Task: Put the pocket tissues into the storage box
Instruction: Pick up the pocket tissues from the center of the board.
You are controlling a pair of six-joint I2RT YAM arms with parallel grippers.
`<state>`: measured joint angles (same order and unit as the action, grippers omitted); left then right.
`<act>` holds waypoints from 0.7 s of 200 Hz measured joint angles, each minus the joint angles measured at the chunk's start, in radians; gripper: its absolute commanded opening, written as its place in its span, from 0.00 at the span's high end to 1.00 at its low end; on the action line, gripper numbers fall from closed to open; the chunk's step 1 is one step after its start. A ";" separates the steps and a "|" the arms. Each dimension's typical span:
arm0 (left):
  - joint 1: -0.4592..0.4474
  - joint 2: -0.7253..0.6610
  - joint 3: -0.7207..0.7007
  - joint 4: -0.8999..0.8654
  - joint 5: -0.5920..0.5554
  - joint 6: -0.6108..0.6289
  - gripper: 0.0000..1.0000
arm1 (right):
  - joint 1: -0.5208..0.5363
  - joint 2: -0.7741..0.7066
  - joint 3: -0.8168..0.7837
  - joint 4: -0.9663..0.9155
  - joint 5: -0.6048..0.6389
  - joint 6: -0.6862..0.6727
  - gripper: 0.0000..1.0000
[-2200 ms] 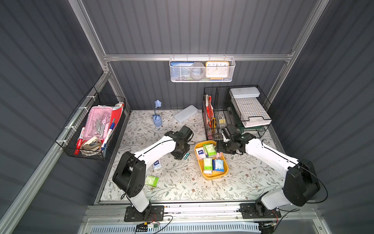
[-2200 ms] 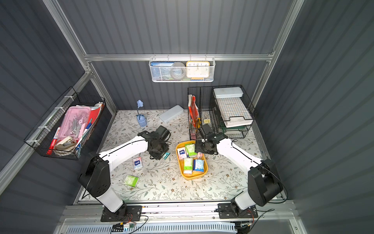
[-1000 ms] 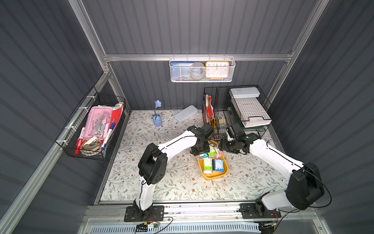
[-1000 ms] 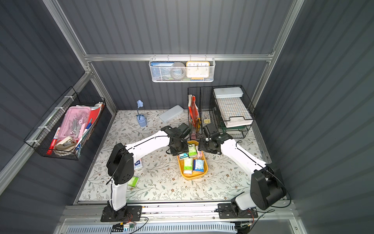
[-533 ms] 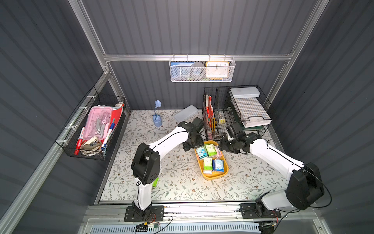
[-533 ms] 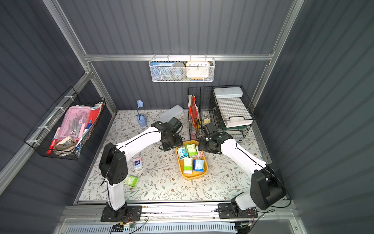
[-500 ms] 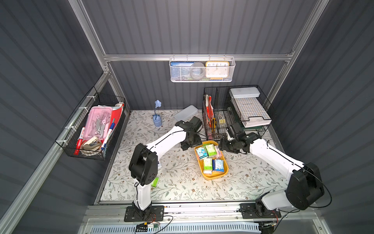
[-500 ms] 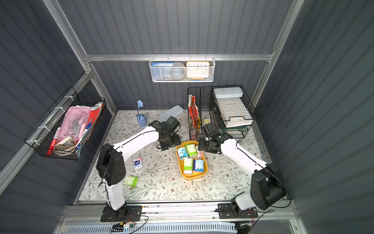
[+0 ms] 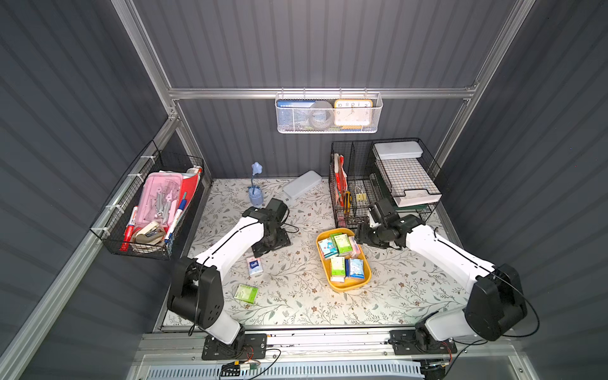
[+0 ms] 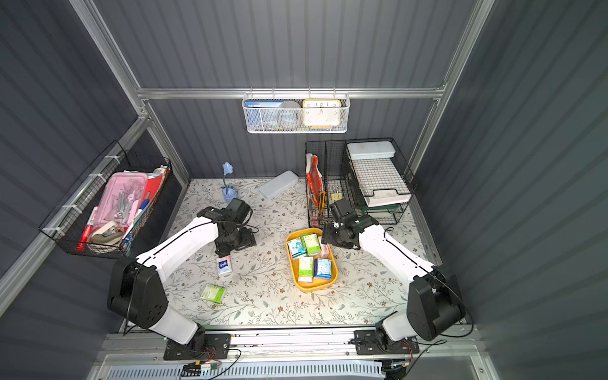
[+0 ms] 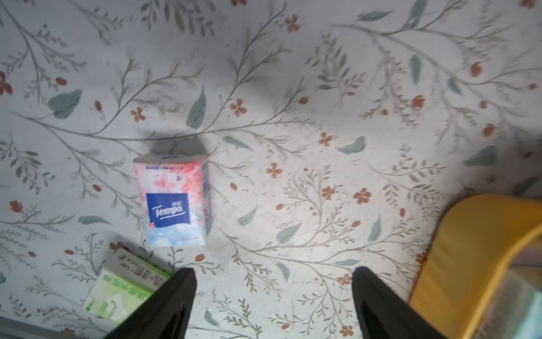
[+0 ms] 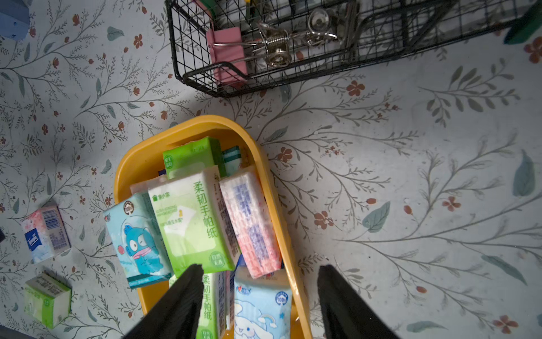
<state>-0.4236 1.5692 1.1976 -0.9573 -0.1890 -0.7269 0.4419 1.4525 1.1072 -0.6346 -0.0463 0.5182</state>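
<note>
The yellow storage box (image 9: 342, 289) (image 10: 309, 287) (image 12: 129, 164) sits right of the mat's middle and holds several pocket tissues (image 9: 342, 245) (image 12: 193, 217) in green, pale blue and pink. Two more packets lie on the mat to its left: a pink-and-blue Tempo packet (image 9: 255, 266) (image 10: 224, 266) (image 11: 174, 202) and a green one (image 9: 246, 292) (image 11: 123, 289) (image 12: 48, 302). My left gripper (image 9: 261, 250) (image 11: 272, 271) hangs open and empty over bare mat just behind the Tempo packet. My right gripper (image 9: 362, 235) (image 12: 261, 267) is open and empty above the box's far right rim.
Black wire baskets (image 9: 362, 184) with clips and trays stand right behind the box. A grey-white pencil case (image 9: 302, 184) and a blue flower cup (image 9: 256, 194) sit at the back. A wire basket (image 9: 148, 210) hangs on the left wall and a white mesh basket (image 9: 329, 113) on the back wall.
My left gripper was over the box, opened, and swung left to above the Tempo packet. A pale blue packet now lies in the box's far left corner. The right arm has not moved.
</note>
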 measured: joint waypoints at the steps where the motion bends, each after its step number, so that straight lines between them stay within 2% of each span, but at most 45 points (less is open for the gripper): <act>1: 0.002 -0.001 -0.004 0.002 0.001 0.002 0.08 | 0.000 0.000 0.000 0.000 0.000 0.000 0.34; 38: 0.087 -0.022 -0.150 0.072 0.012 0.101 0.07 | 0.000 0.000 0.000 0.000 -0.002 0.000 0.33; 140: 0.214 -0.006 -0.269 0.223 0.013 0.180 0.08 | 0.000 0.000 0.000 -0.005 0.001 -0.003 0.34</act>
<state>-0.2096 1.5627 0.9291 -0.7341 -0.1761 -0.5468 0.4419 1.4525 1.1072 -0.6395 -0.0452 0.5148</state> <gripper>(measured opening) 0.925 0.665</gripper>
